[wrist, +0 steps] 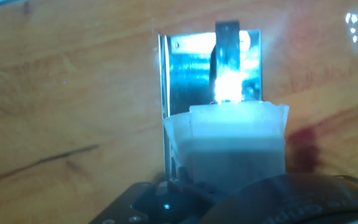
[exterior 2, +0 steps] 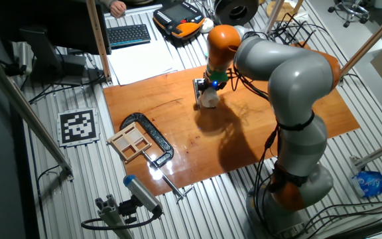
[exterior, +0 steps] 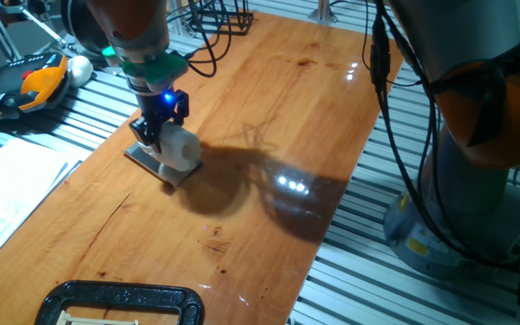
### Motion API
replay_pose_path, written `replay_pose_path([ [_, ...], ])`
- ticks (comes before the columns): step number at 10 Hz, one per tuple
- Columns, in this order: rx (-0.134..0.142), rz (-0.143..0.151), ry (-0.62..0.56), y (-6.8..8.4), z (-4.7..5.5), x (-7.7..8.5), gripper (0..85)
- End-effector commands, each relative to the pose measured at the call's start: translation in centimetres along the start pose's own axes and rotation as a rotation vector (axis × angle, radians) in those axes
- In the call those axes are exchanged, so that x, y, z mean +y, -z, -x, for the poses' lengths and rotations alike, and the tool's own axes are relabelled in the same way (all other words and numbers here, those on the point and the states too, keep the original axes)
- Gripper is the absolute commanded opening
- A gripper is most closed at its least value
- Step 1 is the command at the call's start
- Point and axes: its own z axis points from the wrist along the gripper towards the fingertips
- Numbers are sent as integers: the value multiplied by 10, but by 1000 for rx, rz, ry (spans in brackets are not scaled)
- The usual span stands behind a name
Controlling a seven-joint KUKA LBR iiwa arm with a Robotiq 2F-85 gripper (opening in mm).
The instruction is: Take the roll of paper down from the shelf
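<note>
- At the far left of one fixed view, off the wooden table [exterior: 269, 108], lie sheets of white paper [exterior: 12, 194], an orange-and-black handheld unit [exterior: 34, 83] and a small white ball [exterior: 79, 68] beside it; none of these belongs to the job.
- Near the bottom left edge sits a big black clamp [exterior: 120, 302], well apart from the work.
- Next comes the shelf [exterior: 156, 165], a small grey metal plate lying on the table's left part; the hand view shows its shiny face [wrist: 191, 68] and a dark gripper finger in front of it.
- The roll of paper [exterior: 179, 149] is at the shelf, on its side, right by the gripper [exterior: 156, 126], which has a blue light glowing on it.
- In the hand view the roll [wrist: 238, 143] fills the lower middle, brightly lit, directly ahead of the camera.
- I cannot tell whether the fingers are spread or already pinching the roll: their tips are hidden in all three views.
- The other fixed view shows the same cluster [exterior 2: 209, 96] under the grey-and-orange arm [exterior 2: 284, 73], too small to settle the matter.
- To my judgement the roll is light and soft, with a hollow core, so it will squash under a hard squeeze and its outer layers may slip or unwind.
- The best hold is probably across its round sides at mid-length, with modest force, then a lift clear of the shelf.
- To the right, only bare wood with lamp glare [exterior: 293, 186] and the robot's base [exterior: 459, 217].
</note>
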Motion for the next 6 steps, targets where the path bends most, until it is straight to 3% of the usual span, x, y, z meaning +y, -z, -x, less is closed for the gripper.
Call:
replay_pose_path([
  [1,1,-6,10,0,-4,0,170],
  [3,-9,-8,14,-4,-16,0,170],
  [6,8,-4,15,-8,-31,0,170],
])
